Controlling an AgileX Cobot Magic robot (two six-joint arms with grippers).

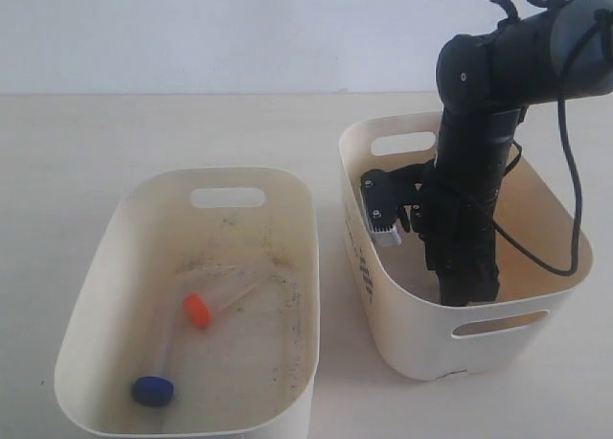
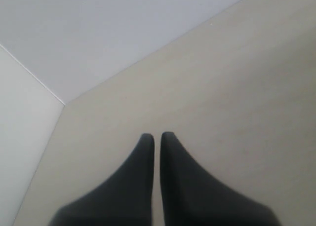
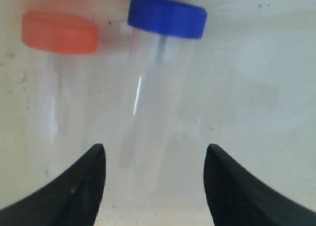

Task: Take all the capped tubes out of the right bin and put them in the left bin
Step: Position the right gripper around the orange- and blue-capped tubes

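Likely fault: closing off-centre on the blue-capped tube [image 3: 153, 102] and rolling its smooth round body out of the grip, or catching the orange-capped tube [image 3: 59, 88] with the neighbouring jaw. Right claw [image 3: 154, 149] part open, empty, lowered inside the right bin [image 1: 383, 295]. Blue-capped tube flat on that bin's floor, between the jaws, nearer one jaw. Orange-capped tube just beside it, outside that jaw. Left claw [image 2: 157, 135] closed, empty, above the table [image 2: 247, 88]. Left bin [image 1: 105, 295] to the left.

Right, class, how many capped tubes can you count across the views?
4. In the left bin: one orange-capped tube and one blue-capped tube. In the right bin, before the right gripper: a second orange-capped tube and a second blue-capped tube. The arm may hide others.
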